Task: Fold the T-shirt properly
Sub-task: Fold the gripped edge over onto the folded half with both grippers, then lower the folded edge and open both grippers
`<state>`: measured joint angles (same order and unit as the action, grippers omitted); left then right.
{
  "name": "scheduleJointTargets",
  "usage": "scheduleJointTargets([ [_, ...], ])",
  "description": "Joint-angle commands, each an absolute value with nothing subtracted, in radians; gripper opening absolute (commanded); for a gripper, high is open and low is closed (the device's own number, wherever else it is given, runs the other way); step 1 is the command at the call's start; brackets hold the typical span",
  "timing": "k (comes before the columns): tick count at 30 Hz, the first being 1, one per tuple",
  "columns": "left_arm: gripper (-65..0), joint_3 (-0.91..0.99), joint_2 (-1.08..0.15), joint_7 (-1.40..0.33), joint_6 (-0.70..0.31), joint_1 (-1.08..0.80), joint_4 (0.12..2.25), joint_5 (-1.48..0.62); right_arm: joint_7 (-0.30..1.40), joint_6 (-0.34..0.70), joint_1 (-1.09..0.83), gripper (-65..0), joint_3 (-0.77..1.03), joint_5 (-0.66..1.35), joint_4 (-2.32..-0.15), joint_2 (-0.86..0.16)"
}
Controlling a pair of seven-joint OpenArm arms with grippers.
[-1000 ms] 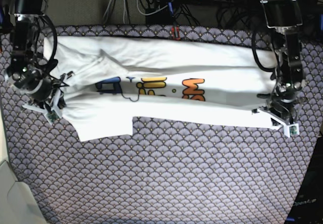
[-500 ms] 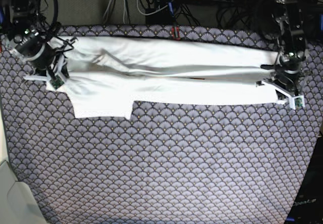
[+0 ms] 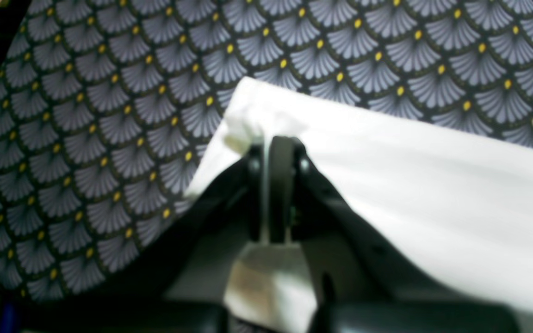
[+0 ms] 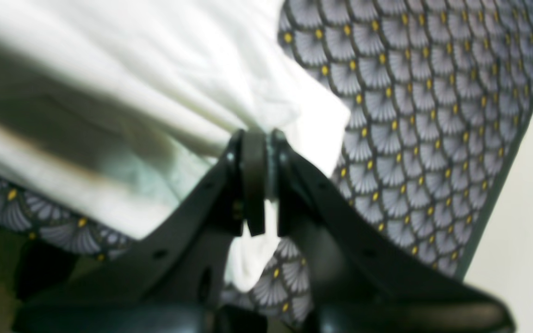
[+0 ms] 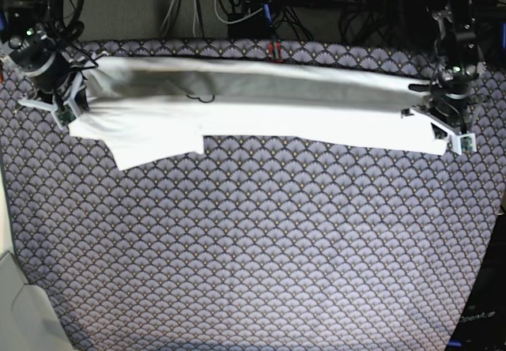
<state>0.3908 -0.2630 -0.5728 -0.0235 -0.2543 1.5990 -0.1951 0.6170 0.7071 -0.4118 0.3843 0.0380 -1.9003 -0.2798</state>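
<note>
Tablecloth [image 5: 261, 248]: fan-patterned, bare across the lower and middle frame of the base view.
T-shirt [image 5: 253, 102]: long white band along the upper part, plain side up, one sleeve hanging down at upper left.
Right gripper [image 5: 67, 106]: upper left, jaws pressed together, pinching the shirt's edge.
Left gripper [image 5: 443, 118]: upper right, jaws pressed together, pinching the shirt's corner.
Cables [image 5: 237, 7]: behind the table, top of frame.

Fan-patterned table [image 5: 261, 264] — white T-shirt [image 5: 261, 110] spread
</note>
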Motion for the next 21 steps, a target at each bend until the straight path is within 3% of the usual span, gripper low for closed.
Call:
scheduleJointTargets([
  [1,-64.5,0.398,-0.28,-0.547,-0.013,-0.257,1.62,-0.183,0.608,0.698,-0.41,-65.0,0.4,0.03,-1.917,-0.297],
  [17,-64.1,0.397,-0.295,-0.545,-0.013,-0.252,1.544,-0.182,0.61,0.698,-0.453,-65.0,0.4,0.028,-1.911,-0.248],
  [21,-64.1,0.397,-0.311,-0.545,-0.013,-0.232,1.497,-0.188,0.611,0.698,-0.455,-54.7,0.398,0.028,-1.911,-0.248],
])
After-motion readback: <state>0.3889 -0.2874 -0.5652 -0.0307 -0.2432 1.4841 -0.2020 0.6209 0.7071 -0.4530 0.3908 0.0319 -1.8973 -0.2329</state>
